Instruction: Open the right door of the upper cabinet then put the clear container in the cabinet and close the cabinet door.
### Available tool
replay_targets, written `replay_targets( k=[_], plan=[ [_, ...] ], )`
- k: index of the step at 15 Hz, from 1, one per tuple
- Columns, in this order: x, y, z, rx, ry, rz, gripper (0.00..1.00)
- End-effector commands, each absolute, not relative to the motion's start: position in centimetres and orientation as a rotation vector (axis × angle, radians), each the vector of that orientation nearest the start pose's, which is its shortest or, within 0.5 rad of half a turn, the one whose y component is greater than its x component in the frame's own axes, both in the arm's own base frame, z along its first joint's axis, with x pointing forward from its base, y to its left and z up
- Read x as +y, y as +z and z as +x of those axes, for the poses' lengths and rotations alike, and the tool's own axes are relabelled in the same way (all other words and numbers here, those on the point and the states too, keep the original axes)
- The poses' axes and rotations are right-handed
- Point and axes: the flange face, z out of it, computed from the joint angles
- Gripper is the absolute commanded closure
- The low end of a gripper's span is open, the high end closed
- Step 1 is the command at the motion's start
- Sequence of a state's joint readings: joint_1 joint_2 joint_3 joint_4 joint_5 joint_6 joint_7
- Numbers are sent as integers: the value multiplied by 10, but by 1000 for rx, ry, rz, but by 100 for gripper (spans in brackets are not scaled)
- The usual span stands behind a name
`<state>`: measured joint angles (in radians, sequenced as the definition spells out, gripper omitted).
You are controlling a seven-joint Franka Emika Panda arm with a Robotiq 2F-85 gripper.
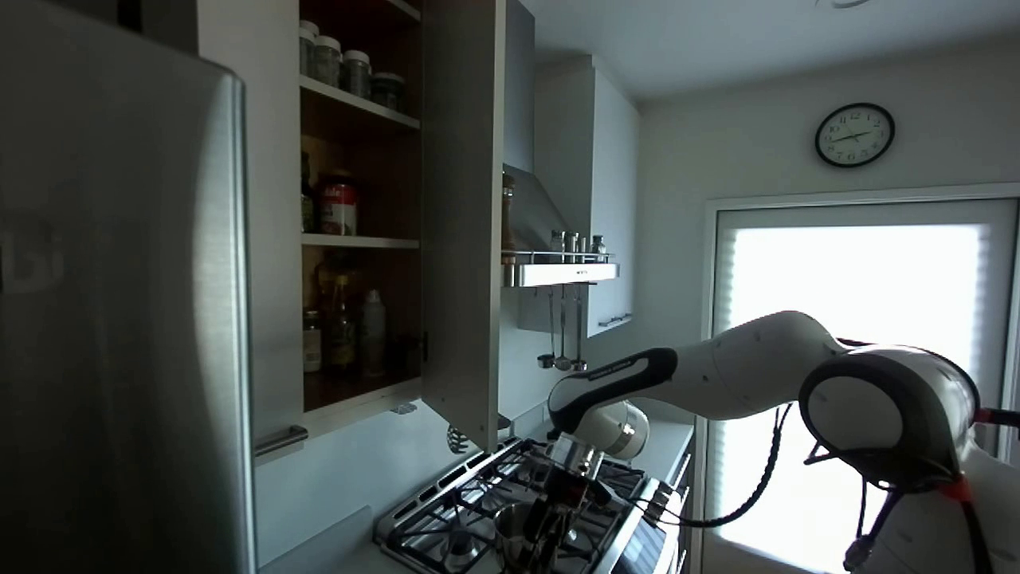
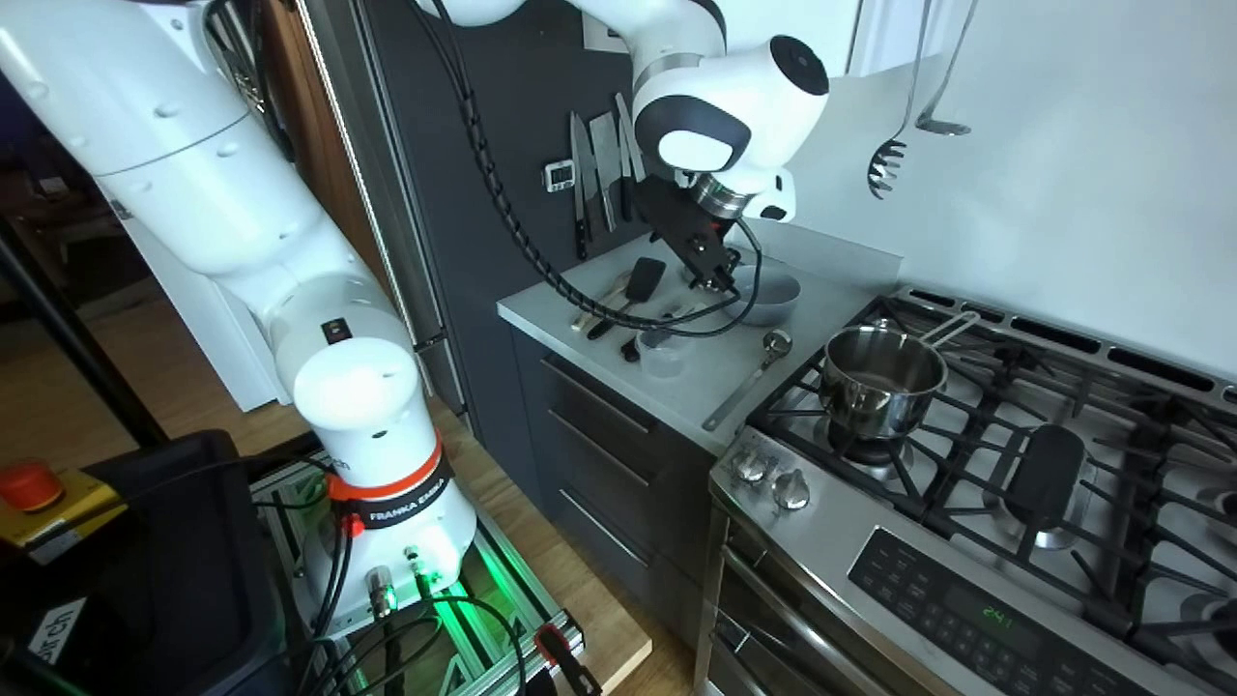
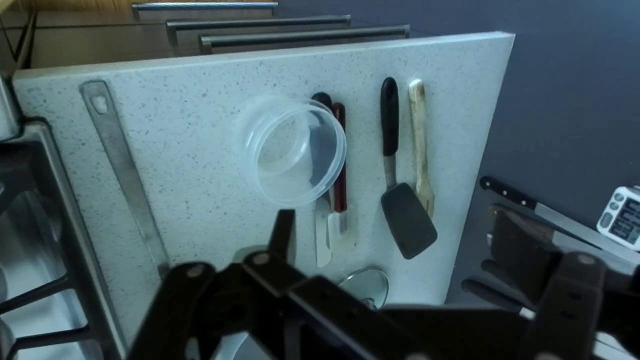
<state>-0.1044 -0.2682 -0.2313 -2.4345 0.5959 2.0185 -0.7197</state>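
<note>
Right door (image 1: 460, 223) standing open, fetching is apparently underway! The spread claw (image 3: 404, 232) is needing to lower toward the clear container (image 3: 294, 152) below it.

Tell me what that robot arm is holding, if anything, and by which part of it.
Nothing is held: the end effector hangs open above the counter, and the clear container rests on that counter, ungripped.
</note>
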Motion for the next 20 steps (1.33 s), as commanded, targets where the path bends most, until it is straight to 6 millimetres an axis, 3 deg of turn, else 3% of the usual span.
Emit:
replay_targets(
  k=[1,8,9,14,18,20],
  plan=[
    [-93,377,417,-251,-199,-2600,0],
    [-86,330,416,-228,-397,-2790,0],
    [-88,344,419,-211,-373,-2760,0],
    [-86,332,419,-239,-351,-2811,0],
    [-67,317,433,-328,-324,-2859,0],
    [-60,307,439,-235,-374,-2886,0]
  ],
)
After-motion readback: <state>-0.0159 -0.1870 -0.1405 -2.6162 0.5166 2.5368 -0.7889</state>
